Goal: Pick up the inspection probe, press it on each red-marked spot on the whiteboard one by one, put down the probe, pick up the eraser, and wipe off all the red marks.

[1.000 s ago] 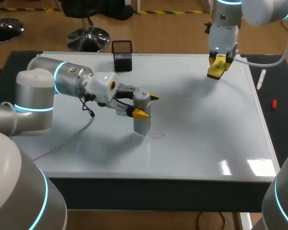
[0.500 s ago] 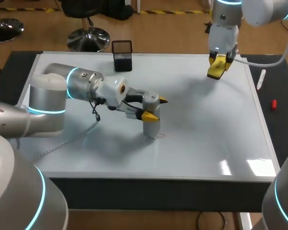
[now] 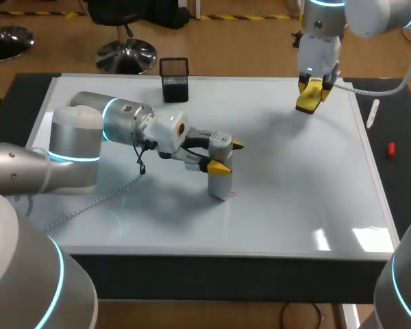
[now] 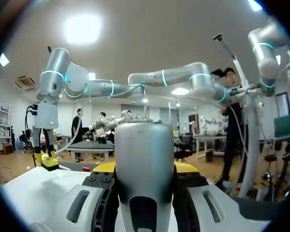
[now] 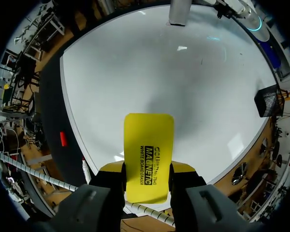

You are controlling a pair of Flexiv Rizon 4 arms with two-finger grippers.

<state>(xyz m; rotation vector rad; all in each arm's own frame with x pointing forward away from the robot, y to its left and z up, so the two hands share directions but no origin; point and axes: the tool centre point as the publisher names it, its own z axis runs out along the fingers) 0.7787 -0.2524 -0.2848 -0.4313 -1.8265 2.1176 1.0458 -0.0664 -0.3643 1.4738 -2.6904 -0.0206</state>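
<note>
Over glossy whiteboard (image 3: pixel 294 192), left tool (image 3: pixel 227 155) gripping grey cylindrical probe (image 3: pixel 220 181), right tool (image 5: pixel 147 167) clasping flat yellow eraser (image 5: pixel 149 140)

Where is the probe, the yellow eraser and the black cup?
probe (image 3: pixel 220 184), head view, its lower body.
eraser (image 5: pixel 149 154), right wrist view, its yellow face.
cup (image 3: pixel 174 82), head view, its mesh side.

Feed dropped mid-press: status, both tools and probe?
Left tool shut on grey cylindrical probe, tip down on whiteboard. Right tool shut on yellow eraser, above far right corner. Black mesh cup at far edge, apart.
</note>
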